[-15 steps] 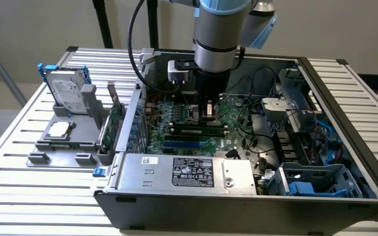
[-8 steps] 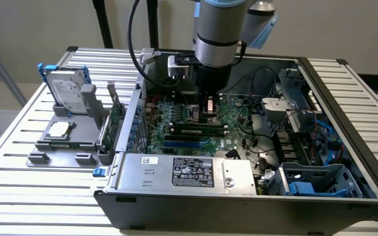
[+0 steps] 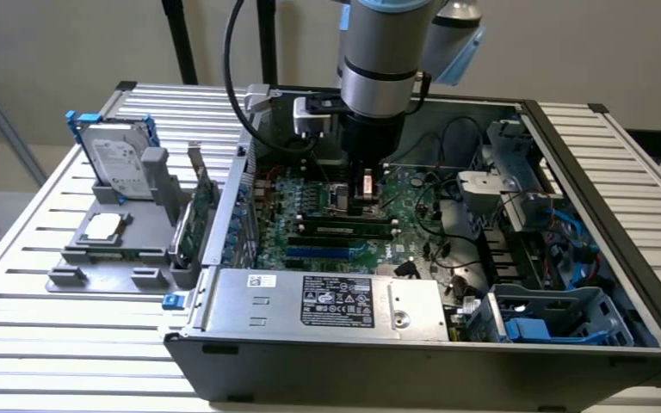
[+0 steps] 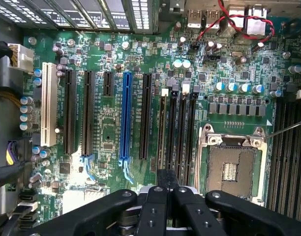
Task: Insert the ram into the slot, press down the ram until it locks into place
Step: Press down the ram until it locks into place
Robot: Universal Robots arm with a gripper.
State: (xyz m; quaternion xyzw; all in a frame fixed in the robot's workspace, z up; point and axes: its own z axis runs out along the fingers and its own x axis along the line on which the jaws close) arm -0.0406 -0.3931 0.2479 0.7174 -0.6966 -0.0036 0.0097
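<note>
One UR arm drops into an open PC case [image 3: 606, 215] that sits on a slatted table [image 3: 32, 284]. Its gripper [image 3: 365, 200] hangs low over the mobo [image 3: 307, 202], fingers [image 4: 158, 206] clenched together w/ no gap seen in the wrist view and nothing visibly pinched between them.

The ram [image 3: 342, 224] lies lengthwise along the slot [image 3: 299, 229], just beside the gripper tip at about 7 o'clock from it in the exterior view. Can't tell if tip and stick touch, or if the end clips are locked. In the wrist view the ram [image 4: 163, 132] shows edge-on, first in a row of parallel black sockets [image 4: 182, 132], w/ the open CPU socket [image 4: 231, 167] just beside that row. A bright blue socket [image 3: 330, 252] runs parallel at 6 o'clock from the ram in the exterior view, and the PSU [image 3: 319, 301] sits further on at 6.

Outside the case, at 9 o'clock, a gray fixture [image 3: 113, 249] holds a hard drive [image 3: 124, 163] upright, a CPU chip [image 3: 103, 225] flat and an expansion card [image 3: 202, 206] on edge.
</note>
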